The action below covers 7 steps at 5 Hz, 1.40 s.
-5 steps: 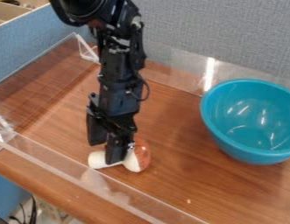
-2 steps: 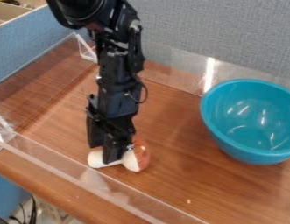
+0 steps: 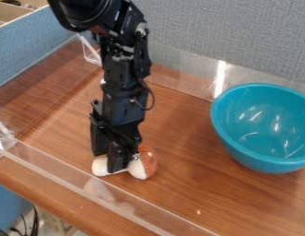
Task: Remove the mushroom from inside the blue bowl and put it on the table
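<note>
Mushroom (image 3: 140,166): lies on its side on counter (image 3: 192,129), lower centre of frame, well apart from blue bowl (image 3: 263,126). Long axis roughly left-right; cream stem points left, reddish-brown cap right.

Pincer (image 3: 120,159): black, points steeply down, directly over mushroom stem, fingertips at counter level. Grasping or released: cannot tell, fingers too dark.

Blue bowl: upright, right edge of frame, interior glossy.

Counter: reddish-brown wood grain, low clear acrylic walls (image 3: 68,180) around edges.

Room: grey fabric panel (image 3: 228,32) behind, cardboard box (image 3: 26,51) upper left.

The end effector (image 3: 122,159) has loosened around the mushroom (image 3: 140,166), which now lies on the table (image 3: 192,175).
</note>
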Tool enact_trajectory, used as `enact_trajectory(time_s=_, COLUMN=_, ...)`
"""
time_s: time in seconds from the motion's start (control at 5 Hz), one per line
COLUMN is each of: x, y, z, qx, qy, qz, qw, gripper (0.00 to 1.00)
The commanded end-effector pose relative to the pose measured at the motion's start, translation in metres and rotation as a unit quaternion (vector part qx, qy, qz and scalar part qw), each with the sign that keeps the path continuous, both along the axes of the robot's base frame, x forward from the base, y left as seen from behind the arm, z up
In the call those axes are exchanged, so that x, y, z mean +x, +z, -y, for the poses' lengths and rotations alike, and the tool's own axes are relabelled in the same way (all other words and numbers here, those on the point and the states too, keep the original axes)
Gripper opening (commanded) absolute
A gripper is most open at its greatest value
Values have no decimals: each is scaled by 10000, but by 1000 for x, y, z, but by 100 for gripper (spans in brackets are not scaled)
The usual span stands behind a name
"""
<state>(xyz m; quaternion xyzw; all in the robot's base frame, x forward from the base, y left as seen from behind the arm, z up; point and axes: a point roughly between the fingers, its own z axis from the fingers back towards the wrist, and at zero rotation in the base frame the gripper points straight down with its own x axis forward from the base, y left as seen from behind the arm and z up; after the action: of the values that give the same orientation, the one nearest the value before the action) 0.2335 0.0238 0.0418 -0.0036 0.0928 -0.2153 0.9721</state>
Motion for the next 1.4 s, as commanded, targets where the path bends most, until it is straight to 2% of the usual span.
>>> enact_trajectory(time_s=0.0, x=1, y=9, z=-6, qx=51, qy=113, qz=179, qw=9998, gripper=0)
enact_trajectory(time_s=0.2, x=1, y=7, z=-7, qx=75, qy=133, qz=176, qw=9997, gripper=100)
enact_trajectory(time_s=0.4, x=1, y=8, z=-8, qx=109, qy=159, qz=177, qw=9997, gripper=0)
enact_trajectory(time_s=0.6, x=0, y=8, z=-9, qx=141, qy=180, qz=171, qw=9996, gripper=100)
enact_trajectory(time_s=0.8, x=0, y=10, z=-10, qx=175, qy=208, qz=173, qw=9995, gripper=100)
enact_trajectory(time_s=1.2, x=1, y=2, z=-10, qx=240, qy=253, qz=110, qw=9993, gripper=100)
